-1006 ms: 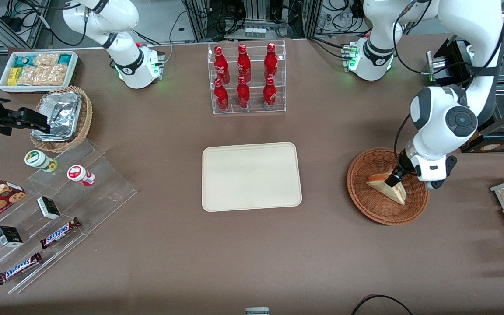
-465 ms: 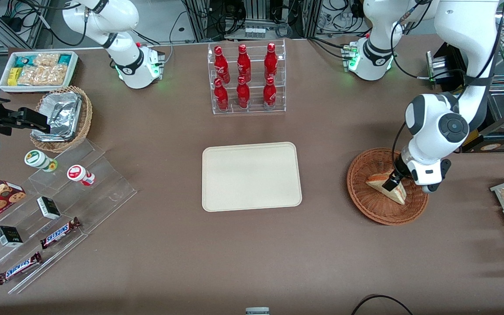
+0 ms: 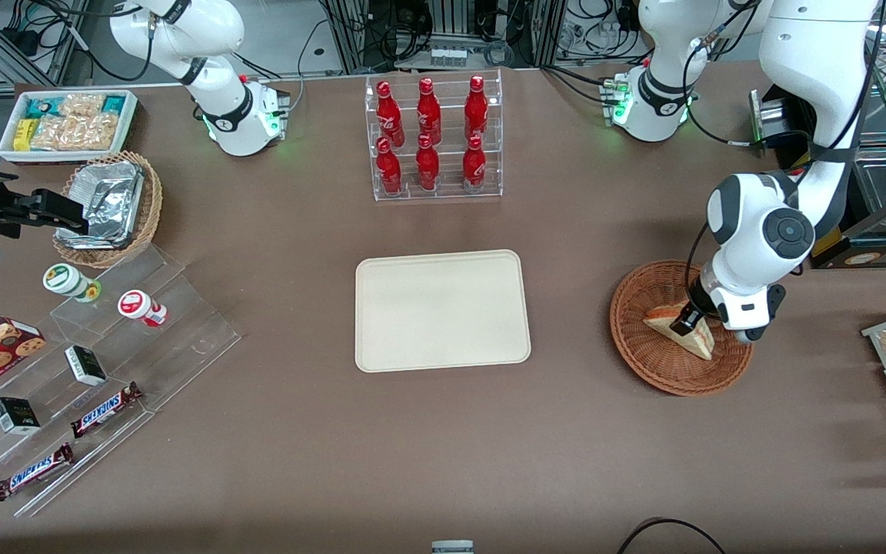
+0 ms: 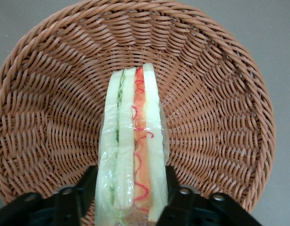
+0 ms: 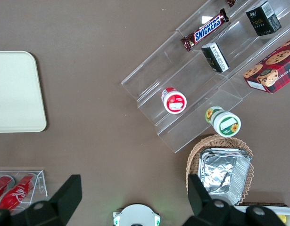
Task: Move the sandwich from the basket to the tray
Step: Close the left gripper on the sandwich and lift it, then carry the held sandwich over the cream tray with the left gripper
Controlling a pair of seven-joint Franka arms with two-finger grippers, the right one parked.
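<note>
Hand (image 4: 131, 200) grips sandwich (image 4: 132, 141) in basket (image 4: 41, 94); "SNICKERS" bars (image 5: 205, 29) shelved.

Brown table (image 3: 297, 431), metal racks w/ cables (image 3: 451, 31) at its edge, even light

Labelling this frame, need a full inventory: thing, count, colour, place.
sandwich: 1, white bread, red and green filling, in the basket
basket: 1, reddish-brown wicker, working arm's end
tray: 1, cream, mid-table
bottles: 6, red, in a clear rack farther from the front camera than the tray
foil basket: 1, light wicker, parked arm's end
snack bin: 1, white, farther than the foil basket
Snickers bars: 2, brown, on clear steps
cups: 2, red-lidded and green-lidded, on the steps
gripper: 1, black fingers on either side of the sandwich
</note>
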